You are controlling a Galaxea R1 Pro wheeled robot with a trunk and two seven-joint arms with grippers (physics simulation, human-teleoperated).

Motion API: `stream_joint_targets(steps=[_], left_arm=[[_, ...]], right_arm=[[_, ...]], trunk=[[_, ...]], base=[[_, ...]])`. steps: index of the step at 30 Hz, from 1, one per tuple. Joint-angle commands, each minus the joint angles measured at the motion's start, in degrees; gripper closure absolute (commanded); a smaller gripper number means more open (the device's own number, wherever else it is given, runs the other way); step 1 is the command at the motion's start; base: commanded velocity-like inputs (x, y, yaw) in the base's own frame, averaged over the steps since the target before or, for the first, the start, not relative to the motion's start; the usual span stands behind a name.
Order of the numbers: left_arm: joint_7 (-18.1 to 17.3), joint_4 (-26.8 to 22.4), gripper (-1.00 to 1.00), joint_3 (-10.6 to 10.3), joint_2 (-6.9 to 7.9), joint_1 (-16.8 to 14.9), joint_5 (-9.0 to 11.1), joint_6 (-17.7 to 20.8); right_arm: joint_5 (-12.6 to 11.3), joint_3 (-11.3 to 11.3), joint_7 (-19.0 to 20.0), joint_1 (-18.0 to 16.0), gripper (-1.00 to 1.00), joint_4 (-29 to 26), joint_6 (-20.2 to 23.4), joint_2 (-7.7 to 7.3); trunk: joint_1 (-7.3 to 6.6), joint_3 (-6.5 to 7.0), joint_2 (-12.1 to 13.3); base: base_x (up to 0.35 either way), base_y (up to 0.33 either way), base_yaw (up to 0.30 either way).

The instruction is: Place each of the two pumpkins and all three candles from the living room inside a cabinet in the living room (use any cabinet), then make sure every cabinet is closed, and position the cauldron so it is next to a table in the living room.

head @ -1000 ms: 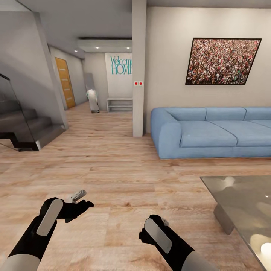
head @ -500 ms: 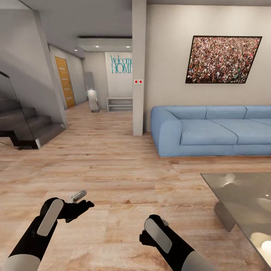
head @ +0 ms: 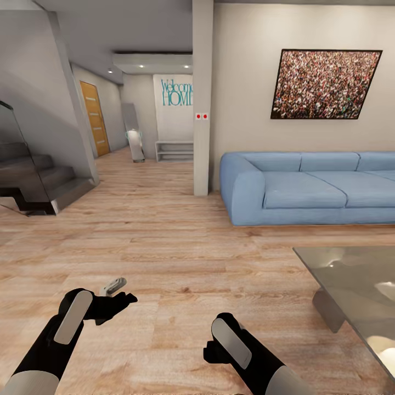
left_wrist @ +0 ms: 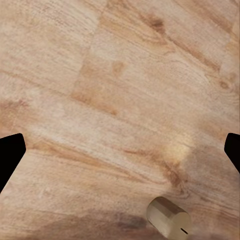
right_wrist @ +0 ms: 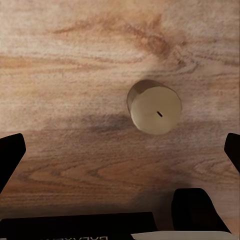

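Wood floor [right_wrist: 60,60]; cream candle [right_wrist: 155,107] standing upright.

Warm honey-toned wood planking [head: 164,241] streaked with darker brown grain, beneath a powder-blue sofa [head: 307,189] and a greyish, reflective glass table [head: 351,280]. Pale cream candle [right_wrist: 154,107] with a tiny dark wick mark, cast against the grain; black arms with pale grey panels ending in the left gripper [head: 118,293] and right gripper [head: 219,343]. On off-white walls, a black-framed picture [head: 323,85] speckled in reds, whites and darks, possibly a crowd, plus teal lettering [head: 176,93] and an orange-brown door [head: 94,118].
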Motion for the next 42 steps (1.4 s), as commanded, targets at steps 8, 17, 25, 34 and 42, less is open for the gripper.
stream_joint_targets(steps=[8,17,25,34,42], left_arm=[[0.5,0.0,-1.00,0.0,0.03,0.0,0.6,0.1],[0.5,0.0,-1.00,0.0,0.00,0.0,0.6,0.1],[0.5,0.1,-1.00,0.0,0.02,0.0,0.6,0.2],[0.5,0.1,-1.00,-0.1,-0.01,0.0,0.6,0.1],[0.5,0.0,-1.00,-0.1,-0.01,0.0,0.6,0.1]], right_arm=[[-0.5,0.1,-0.4,-0.1,-1.00,-0.1,0.2,-0.02],[-0.4,0.1,-0.5,-0.1,-1.00,-0.1,0.2,-0.02],[-0.4,0.1,-0.6,-0.1,-1.00,-0.1,0.2,-0.07],[-0.4,0.1,-0.6,-0.1,-1.00,-0.1,0.2,-0.08],[-0.4,0.1,-0.6,-0.1,-1.00,-0.2,0.2,-0.03]], trunk=[[1.75,-1.50,-3.3],[3.35,-3.20,-6.1],[3.55,-4.97,-6.2],[3.79,-6.97,-6.3],[3.99,-8.74,-6.4]], base=[[0.000,0.000,0.000],[0.000,0.000,0.000],[0.000,0.000,0.000],[0.000,0.000,0.000],[-0.116,0.000,0.000]])
